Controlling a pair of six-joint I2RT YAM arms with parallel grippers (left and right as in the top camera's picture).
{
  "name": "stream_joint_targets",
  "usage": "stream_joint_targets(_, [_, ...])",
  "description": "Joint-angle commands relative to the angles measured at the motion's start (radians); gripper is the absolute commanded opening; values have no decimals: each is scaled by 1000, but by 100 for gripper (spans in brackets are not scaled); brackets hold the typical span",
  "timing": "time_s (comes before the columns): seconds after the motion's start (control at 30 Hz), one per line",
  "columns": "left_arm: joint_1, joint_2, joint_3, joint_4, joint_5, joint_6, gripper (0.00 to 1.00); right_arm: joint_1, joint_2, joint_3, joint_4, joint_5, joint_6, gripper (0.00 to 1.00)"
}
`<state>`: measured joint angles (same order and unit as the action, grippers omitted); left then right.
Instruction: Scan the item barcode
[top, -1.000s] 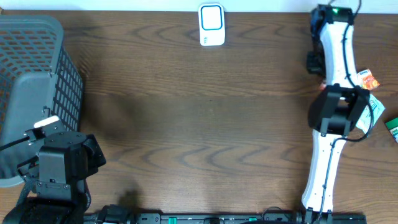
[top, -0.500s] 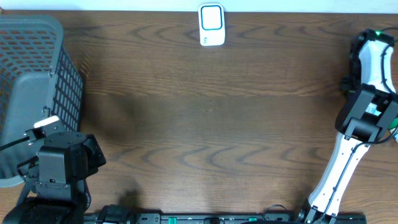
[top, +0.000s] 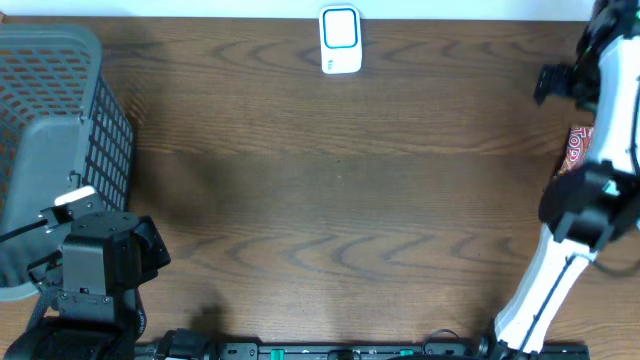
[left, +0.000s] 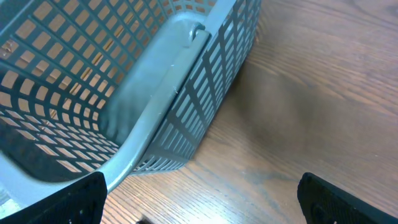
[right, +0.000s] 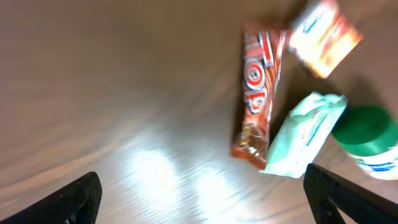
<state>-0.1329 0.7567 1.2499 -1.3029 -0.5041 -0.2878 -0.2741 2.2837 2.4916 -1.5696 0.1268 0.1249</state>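
The white barcode scanner with a blue-ringed window stands at the table's far edge, centre. In the right wrist view a red snack bar lies flat on the wood. Beside it lie an orange-and-white packet, a mint-green pack and a green-capped bottle. My right gripper hovers open just short of the bar, holding nothing. From overhead only the bar shows beside the right arm. My left gripper stands open over the basket's near rim.
A grey mesh basket fills the left end of the table, and its rim runs close to the left fingers. The left arm sits at the front left. The right arm reaches along the table's right edge.
The right arm has swung right to the table's edge over the items, and its gripper has gone from shut to open. The left arm has not moved.
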Motion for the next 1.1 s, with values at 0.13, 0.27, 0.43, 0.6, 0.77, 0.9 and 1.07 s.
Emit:
stream_joint_targets(0.13, [-2,1,2,-2,-13,5,98,114,-412,36,-29,-117,-7,99])
stream_joint_targets(0.27, [-2,1,2,-2,-13,5,98,135,-583,36,-29,-118,-6,99])
stream_joint_targets(0.43, [-2,1,1,-2,-13,5,98,151,-770,35,-29,-117,-7,99])
stream_joint_targets(0.6, [-2,1,2,-2,-13,5,98,151,-921,35,-29,-117,-7,99])
stream_joint_targets(0.77, [-2,1,2,-2,-13,5,98,151,-1062,35,-33,-118,-6,99])
stream_joint_targets(0.9, [-2,1,2,-2,-13,5,98,151,-1155,35,-70,-117,-7,99])
stream_joint_targets(1.07, [-2,1,1,-2,-13,5,98,160,-1286,-9,-97,-114,-6,99])
